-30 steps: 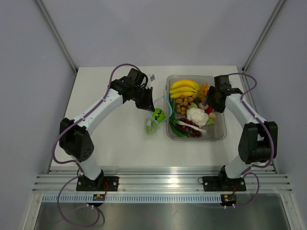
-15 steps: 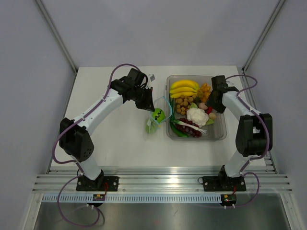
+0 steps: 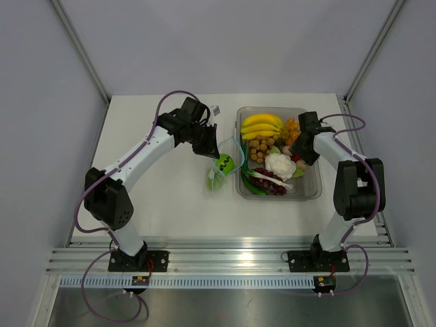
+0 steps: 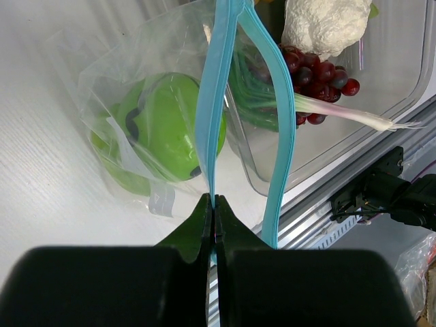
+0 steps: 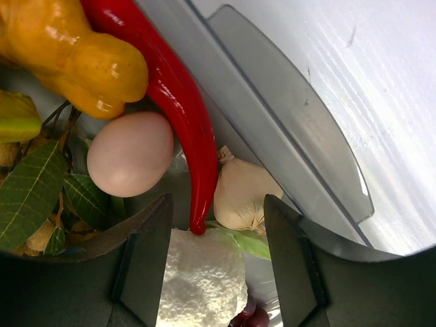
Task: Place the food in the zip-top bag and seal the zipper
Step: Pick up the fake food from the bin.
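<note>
The table (image 3: 157, 204) carries a rigid clear tub (image 3: 279, 197) toward its far right corner. The zip-top bag (image 4: 102, 82) lies just beside the tub's left wall, near the table's middle. That bag is thin, floppy film, and I judge it will sag and skate if nudged, so the firmer mouth edge is the place to hold it. The green round piece (image 4: 163, 129) sits inside it, and looks light, hard and smooth (likely to roll).

In the tub the pinkish piece (image 5: 129, 154) touches a red chilli (image 5: 177, 102). My right gripper (image 5: 218, 204) hangs just beside it, jaws parted and empty. I'd take it across its widest part, gently, since it looks slick.

My left gripper (image 4: 213, 204) is pinched tight on one side of the zipper (image 4: 211, 102). The other side bows away, so the mouth gapes.
</note>
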`<state>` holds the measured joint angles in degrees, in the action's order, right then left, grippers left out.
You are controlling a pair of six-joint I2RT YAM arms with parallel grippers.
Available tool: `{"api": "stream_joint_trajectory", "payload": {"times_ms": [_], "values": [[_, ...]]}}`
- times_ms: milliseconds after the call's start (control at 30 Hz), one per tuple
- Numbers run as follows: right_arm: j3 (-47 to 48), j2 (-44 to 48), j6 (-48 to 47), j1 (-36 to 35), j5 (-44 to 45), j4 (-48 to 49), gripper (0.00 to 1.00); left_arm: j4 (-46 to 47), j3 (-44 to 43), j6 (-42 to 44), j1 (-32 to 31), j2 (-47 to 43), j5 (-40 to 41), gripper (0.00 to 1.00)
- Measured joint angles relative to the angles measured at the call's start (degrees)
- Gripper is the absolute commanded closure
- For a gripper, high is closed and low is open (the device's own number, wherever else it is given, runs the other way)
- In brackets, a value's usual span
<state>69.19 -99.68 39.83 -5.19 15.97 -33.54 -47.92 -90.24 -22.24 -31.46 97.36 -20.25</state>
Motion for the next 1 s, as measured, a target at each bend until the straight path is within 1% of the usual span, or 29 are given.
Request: {"api": "stream_joint_trajectory", "payload": {"times_ms": [333,567,633,733,767,833,867,1000], "values": [[-0.24,-0.37,11.39,-0.02,5.14,-4.09,0.39,0.00,0.52,0.00,0.00,0.00,0.00,1.00],[-2.38,-0.37,14.34,-0.02,6.03,-4.48,0.38,-0.02,0.79,0.35,0.00,0.00,0.07,1.00],[-2.40,-0.37,14.51,-0.02,6.14,-4.48,0.39,-0.02,0.81,0.37,0.00,0.00,0.09,1.00],[-3.13,-0.37,14.82,-0.02,6.84,-4.09,0.47,-0.02,0.83,0.37,0.00,0.00,0.11,1.00],[-3.63,-0.33,14.97,-0.02,7.08,-3.54,0.53,-0.02,0.83,0.37,0.00,0.00,0.11,1.00],[-4.42,0.17,14.95,-0.02,7.37,-2.54,0.57,-0.02,0.83,0.37,0.00,0.00,0.11,1.00],[-4.68,0.74,14.80,-0.02,7.43,-2.21,0.61,-0.02,0.83,0.39,0.00,0.00,0.11,1.00],[-5.14,4.37,12.81,-0.02,8.28,-2.32,0.71,-0.02,0.83,0.39,0.00,0.00,0.13,1.00]]}}
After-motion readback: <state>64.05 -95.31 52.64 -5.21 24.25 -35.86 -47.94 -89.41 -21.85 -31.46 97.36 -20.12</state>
